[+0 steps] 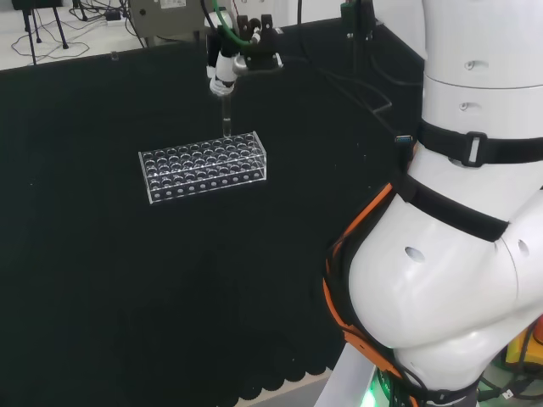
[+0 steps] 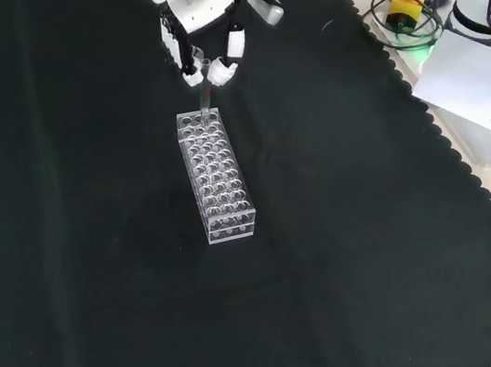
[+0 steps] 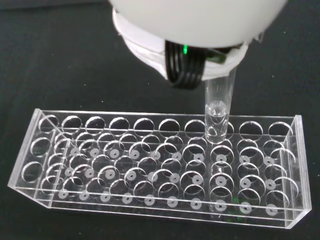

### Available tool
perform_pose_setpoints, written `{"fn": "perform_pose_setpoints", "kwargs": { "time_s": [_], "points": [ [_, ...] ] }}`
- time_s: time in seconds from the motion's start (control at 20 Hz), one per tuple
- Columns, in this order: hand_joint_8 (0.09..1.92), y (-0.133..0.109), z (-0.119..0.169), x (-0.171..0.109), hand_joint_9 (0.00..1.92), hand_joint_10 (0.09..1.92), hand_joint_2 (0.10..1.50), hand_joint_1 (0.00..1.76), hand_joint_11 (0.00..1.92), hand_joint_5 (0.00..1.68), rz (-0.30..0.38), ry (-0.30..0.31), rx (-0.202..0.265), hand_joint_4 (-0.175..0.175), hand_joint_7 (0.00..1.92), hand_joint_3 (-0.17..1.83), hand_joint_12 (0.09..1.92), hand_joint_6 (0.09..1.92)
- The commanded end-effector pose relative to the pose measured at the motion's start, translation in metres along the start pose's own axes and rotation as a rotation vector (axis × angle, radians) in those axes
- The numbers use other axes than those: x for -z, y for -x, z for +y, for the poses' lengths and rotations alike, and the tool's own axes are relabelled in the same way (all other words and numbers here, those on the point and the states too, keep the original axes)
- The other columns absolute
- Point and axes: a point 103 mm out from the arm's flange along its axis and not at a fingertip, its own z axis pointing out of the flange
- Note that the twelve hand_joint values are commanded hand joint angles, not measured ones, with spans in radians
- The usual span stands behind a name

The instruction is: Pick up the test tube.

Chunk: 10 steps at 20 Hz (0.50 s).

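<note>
Head view: my hand [image 1: 224, 75] is up at the far side of the worktop [image 1: 102, 280], fingers pinched on the top of the test tube [image 1: 226, 119]. The tube hangs upright, its lower end at the back row of the clear rack [image 1: 204, 164], near the rack's right end. The rack sits flat on the black cloth. My own white links [image 1: 458, 229] take up the right side.

Front view: hand [image 2: 200, 30] comes in from the top, white fingertips [image 2: 222, 71] closed round the tube [image 2: 206, 100] — tube slightly tilted here, bottom end at the rack's [image 2: 216, 177] far end, at one of the holes in the end rows. I can't tell from this angle whether the tip is inside the hole or just over it. A white sheet of paper [image 2: 479, 81] and some cables [image 2: 404, 22] lie off the cloth at upper right.

Wrist view: tube [image 3: 219, 107] close up, clear, held under the blurred white part of my hand [image 3: 200, 25]. Its rounded bottom is level with the rack's [image 3: 150, 165] top plate, in a hole of the outer row — the other holes I can see hold nothing.
</note>
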Motion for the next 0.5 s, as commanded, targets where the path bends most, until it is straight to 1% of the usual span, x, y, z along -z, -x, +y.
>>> {"fn": "perform_pose_setpoints", "kwargs": {
  "time_s": [0.05, 0.5],
  "points": [
    [0.48, 0.001, -0.009, 0.018, 1.34, 0.96, 0.52, 1.45, 1.18, 1.36, 0.012, 0.017, 0.016, -0.175, 1.45, 0.83, 0.98, 0.23],
    [0.48, 0.001, -0.026, 0.044, 1.34, 0.96, 0.52, 1.45, 1.18, 1.36, 0.018, 0.050, 0.037, -0.175, 1.45, 0.84, 0.98, 0.22]
  ]
}}
